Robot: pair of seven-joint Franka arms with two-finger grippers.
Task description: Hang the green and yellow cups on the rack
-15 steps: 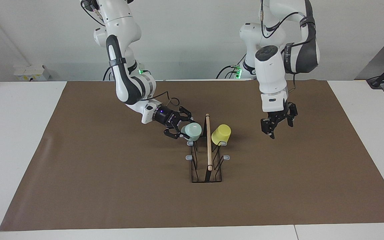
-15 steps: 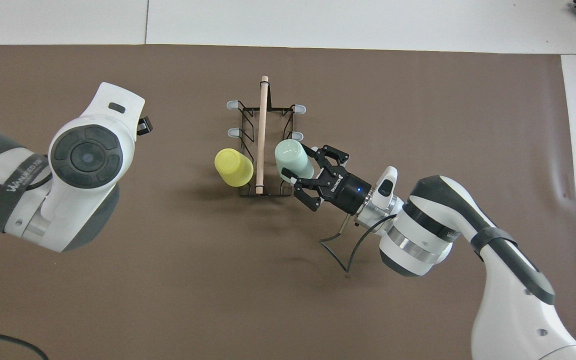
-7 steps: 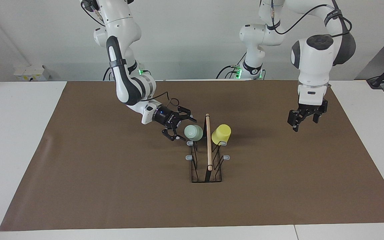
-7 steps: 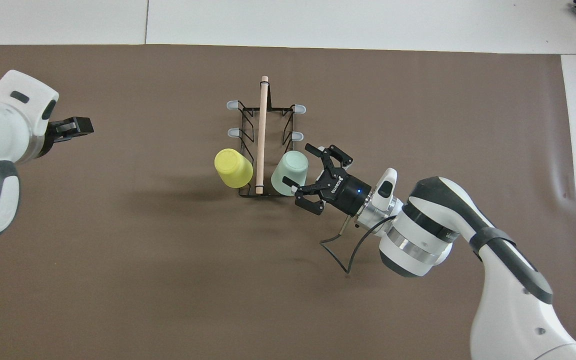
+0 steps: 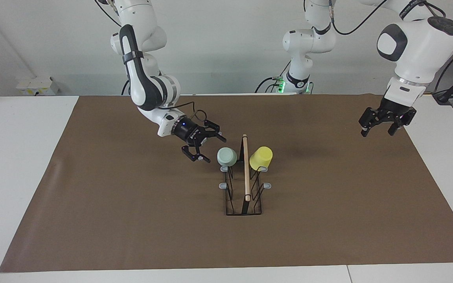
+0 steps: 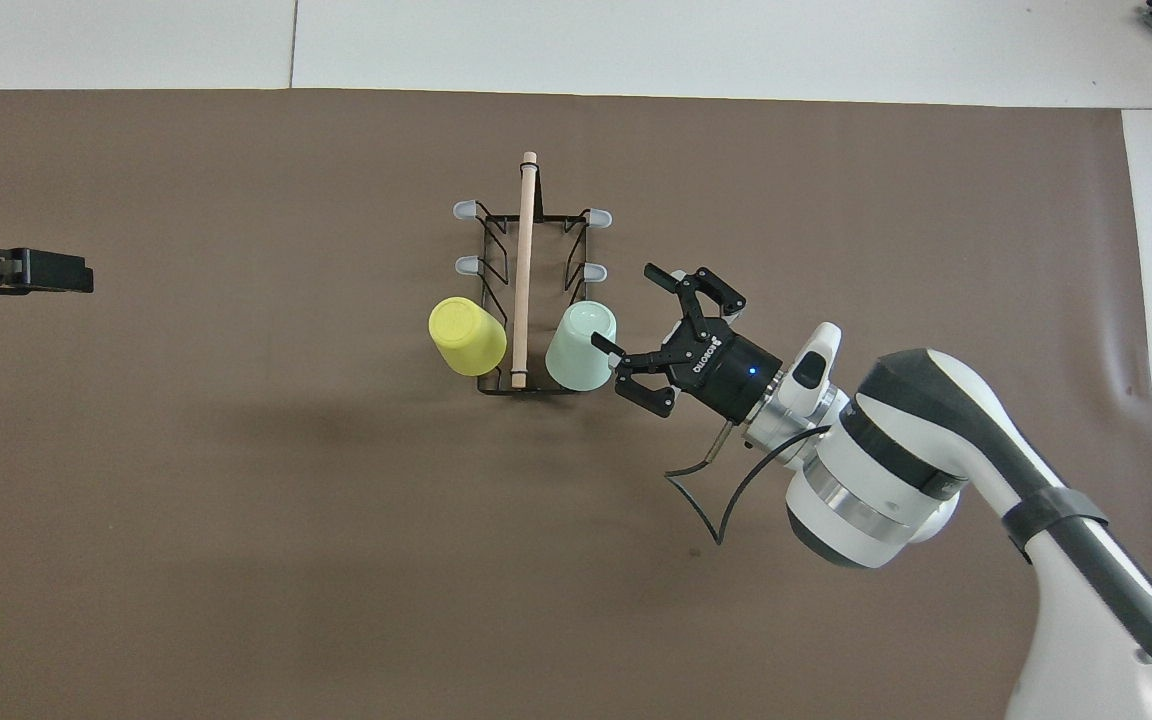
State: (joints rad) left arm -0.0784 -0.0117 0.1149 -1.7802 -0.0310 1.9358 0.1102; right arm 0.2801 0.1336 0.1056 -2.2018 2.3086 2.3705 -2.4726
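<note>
The black wire rack [image 5: 245, 184] [image 6: 523, 260] with its wooden rod stands mid-mat. A mint green cup [image 5: 227, 156] [image 6: 581, 345] hangs tilted on the prong nearest the robots, on the right arm's side. A yellow cup [image 5: 261, 158] [image 6: 467, 335] hangs on the matching prong on the left arm's side. My right gripper [image 5: 214, 150] [image 6: 622, 305] is open just beside the green cup, not touching it, with nothing between its fingers. My left gripper [image 5: 376, 133] [image 6: 36, 272] hangs open and empty over the mat's edge at the left arm's end.
A brown mat [image 5: 132, 204] covers most of the white table [image 5: 22, 157]. Several grey-tipped prongs [image 5: 222, 185] [image 6: 464, 265] on the rack carry nothing. A small white box [image 5: 37, 85] sits at the table corner near the right arm's base.
My right gripper opened, let go of the green cup and drew back from it; the cup stays on its prong. The left arm swung away from the rack to its own end.
</note>
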